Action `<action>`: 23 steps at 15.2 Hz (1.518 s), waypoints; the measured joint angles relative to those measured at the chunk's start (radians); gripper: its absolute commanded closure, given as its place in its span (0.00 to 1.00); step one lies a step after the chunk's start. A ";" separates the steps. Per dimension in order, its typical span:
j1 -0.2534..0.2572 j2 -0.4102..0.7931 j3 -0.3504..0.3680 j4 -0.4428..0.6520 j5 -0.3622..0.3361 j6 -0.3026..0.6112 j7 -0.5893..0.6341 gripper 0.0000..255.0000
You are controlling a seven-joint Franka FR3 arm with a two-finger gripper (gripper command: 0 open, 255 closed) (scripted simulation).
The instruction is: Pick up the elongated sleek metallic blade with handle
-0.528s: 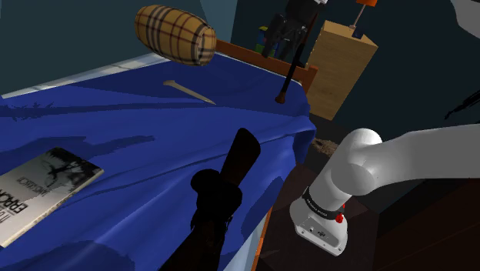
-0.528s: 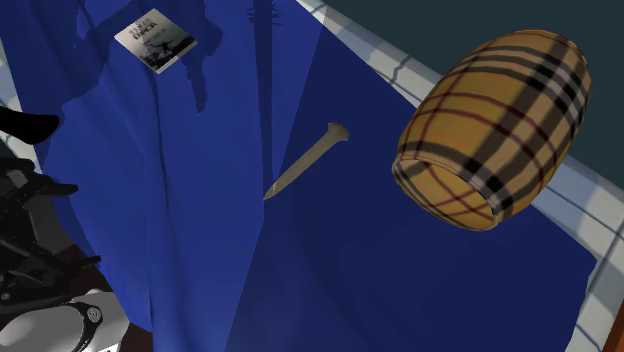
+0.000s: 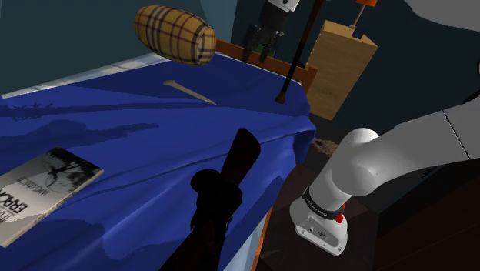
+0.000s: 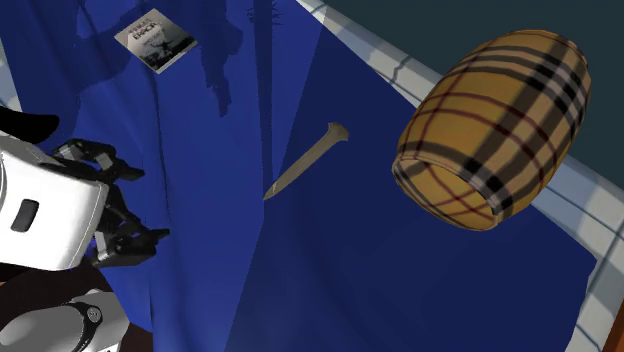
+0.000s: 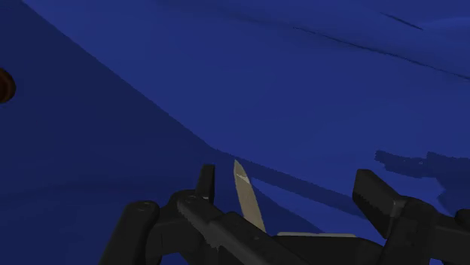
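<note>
1. Knife (image 4: 305, 160): flat on blue bedspread (image 4: 400, 270), near plaid bolster (image 4: 495, 125), apart from jaws.
2. Jaws: spread wide, gripping nothing.
3. Probably light, stiff, thin, slick; best pinched across thicker handle end.

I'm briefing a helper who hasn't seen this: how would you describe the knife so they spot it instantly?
Find the big blue cover. Near the plaid bolster lies the knife, flat on the cloth. It is the slim, pale tan, pointed thing; the book is broad and printed.
</note>
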 measured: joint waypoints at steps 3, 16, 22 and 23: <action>0.010 0.117 -0.004 0.045 -0.009 0.053 -0.034 0.00; 0.041 0.634 0.003 0.356 -0.044 0.179 -0.147 0.00; 0.046 0.879 0.011 0.570 -0.068 0.174 -0.192 0.00; 0.045 0.920 0.011 0.613 -0.072 0.166 -0.202 0.00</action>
